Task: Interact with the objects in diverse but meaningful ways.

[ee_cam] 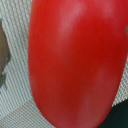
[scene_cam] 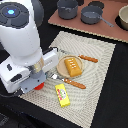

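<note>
The arm is low over the woven placemat (scene_cam: 100, 55) at the exterior view's left, and the gripper (scene_cam: 34, 82) sits right on the red tomato (scene_cam: 38, 86), only a sliver of red peeking out beneath its grey body. From the wrist view the tomato (ee_cam: 75, 62) fills nearly the whole picture, so it is right up against the camera, but the fingers themselves are out of sight in both views, and the claw is wide open and has no hold on the tomato at all. Here is the risk: that skin looks smooth and round, so an off-centre squeeze could squirt it sideways across the mat towards the fork (scene_cam: 65, 80) or the yellow packet (scene_cam: 61, 95). The bread block (scene_cam: 72, 65) sits on its plate (scene_cam: 62, 66) just beside, so a wide swing could clip it too.
</note>
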